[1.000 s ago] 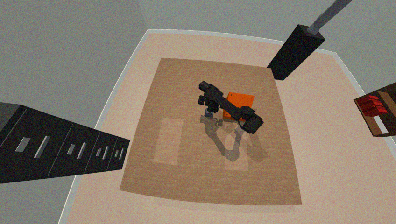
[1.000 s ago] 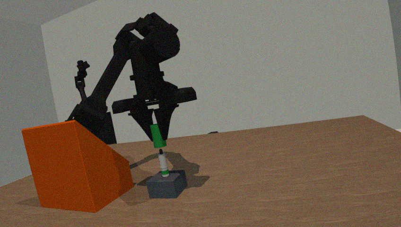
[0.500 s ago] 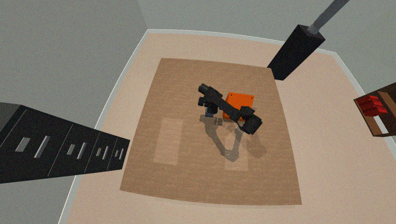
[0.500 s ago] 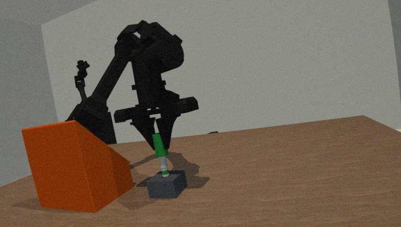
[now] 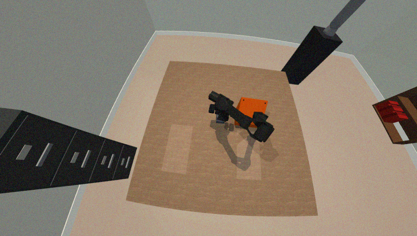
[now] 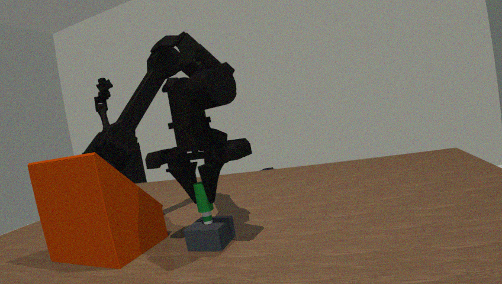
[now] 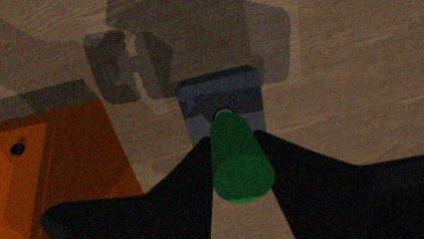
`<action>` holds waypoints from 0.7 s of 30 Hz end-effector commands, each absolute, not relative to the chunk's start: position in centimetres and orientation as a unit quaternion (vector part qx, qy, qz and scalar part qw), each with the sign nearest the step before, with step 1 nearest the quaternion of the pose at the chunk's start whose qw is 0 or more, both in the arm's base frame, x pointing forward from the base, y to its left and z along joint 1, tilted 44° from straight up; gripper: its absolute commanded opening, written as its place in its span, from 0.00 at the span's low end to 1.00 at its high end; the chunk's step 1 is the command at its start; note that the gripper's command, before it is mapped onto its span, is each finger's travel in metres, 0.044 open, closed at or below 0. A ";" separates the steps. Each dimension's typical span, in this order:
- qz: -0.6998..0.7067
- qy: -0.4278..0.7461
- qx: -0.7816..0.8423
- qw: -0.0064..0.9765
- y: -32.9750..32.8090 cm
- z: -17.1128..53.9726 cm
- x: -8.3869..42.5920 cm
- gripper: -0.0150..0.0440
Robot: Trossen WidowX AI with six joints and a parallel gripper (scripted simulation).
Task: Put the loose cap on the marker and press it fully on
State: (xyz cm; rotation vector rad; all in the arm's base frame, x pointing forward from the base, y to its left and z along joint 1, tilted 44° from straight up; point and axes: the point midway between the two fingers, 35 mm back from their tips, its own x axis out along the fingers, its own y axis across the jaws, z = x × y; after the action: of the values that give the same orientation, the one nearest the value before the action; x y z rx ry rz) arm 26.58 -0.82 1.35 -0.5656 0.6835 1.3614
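My gripper (image 6: 203,202) (image 7: 232,139) is shut on the green cap (image 6: 201,194) (image 7: 244,174), with one dark finger on each side of it. The cap sits over the upper part of the marker, its wide open end down. Below the cap's rim a short part of the marker (image 6: 207,218) shows, white with a green band, standing in the holder block. The grey-blue holder block (image 5: 220,122) (image 6: 203,239) (image 7: 224,95) stands on the table under the gripper. The marker's tip is hidden inside the cap, and whether the cap is fully seated cannot be told.
A large orange block (image 5: 254,105) (image 6: 70,210) (image 7: 90,154) with a sloped side stands beside the holder, close to the arm. The wooden table (image 5: 204,192) (image 6: 352,218) carries the arm's base. A black drawer cabinet (image 5: 98,170) and a black box (image 5: 310,55) stand beyond its edges.
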 end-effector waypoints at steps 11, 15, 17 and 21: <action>0.609 0.306 -0.252 0.688 -0.7 1.2 26.5 0.43; 0.609 0.306 -0.252 0.688 -0.7 1.2 26.5 0.61; 0.609 0.306 -0.252 0.688 -0.7 1.2 26.5 0.70; 0.609 0.306 -0.252 0.688 -0.7 1.2 26.5 0.88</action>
State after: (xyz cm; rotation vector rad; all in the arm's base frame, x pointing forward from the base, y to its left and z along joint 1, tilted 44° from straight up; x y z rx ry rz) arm 26.53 -0.72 1.22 -0.5632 0.6846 1.3626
